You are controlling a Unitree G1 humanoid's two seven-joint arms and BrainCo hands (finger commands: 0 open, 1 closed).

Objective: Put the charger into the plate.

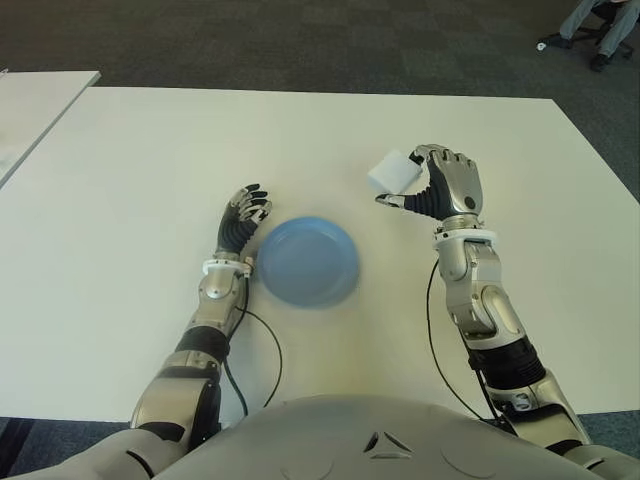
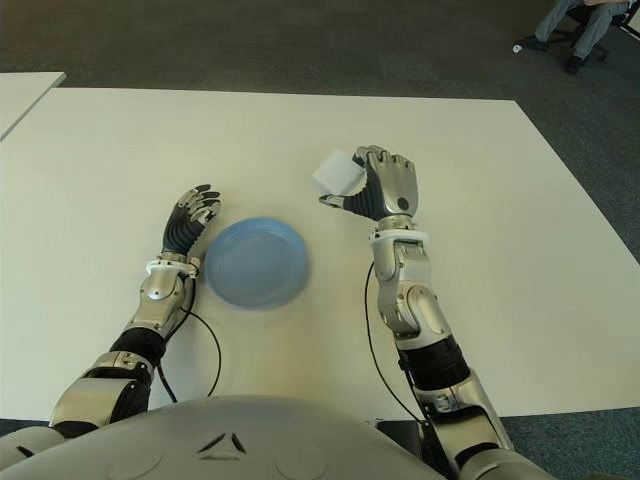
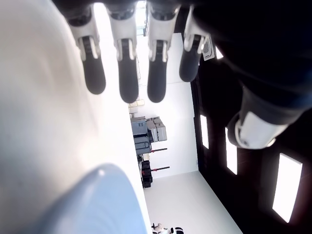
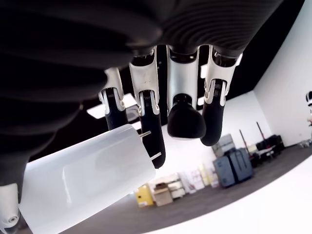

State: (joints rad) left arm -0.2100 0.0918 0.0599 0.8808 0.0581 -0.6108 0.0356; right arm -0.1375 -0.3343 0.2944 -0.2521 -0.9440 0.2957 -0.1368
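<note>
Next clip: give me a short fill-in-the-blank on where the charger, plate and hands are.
1. The white charger is held in the robot's ____ hand.
2. The plate on the table is ____ in colour.
3. The left hand shows beside the plate, on the plate's ____ side, holding nothing.
4. The plate has ____ lying in it.

Missing words: right; blue; left; nothing

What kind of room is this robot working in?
Probably an office or lab: a large white table, grey carpet, a seated person's legs at the far corner, and stacked equipment cases along a wall.
</note>
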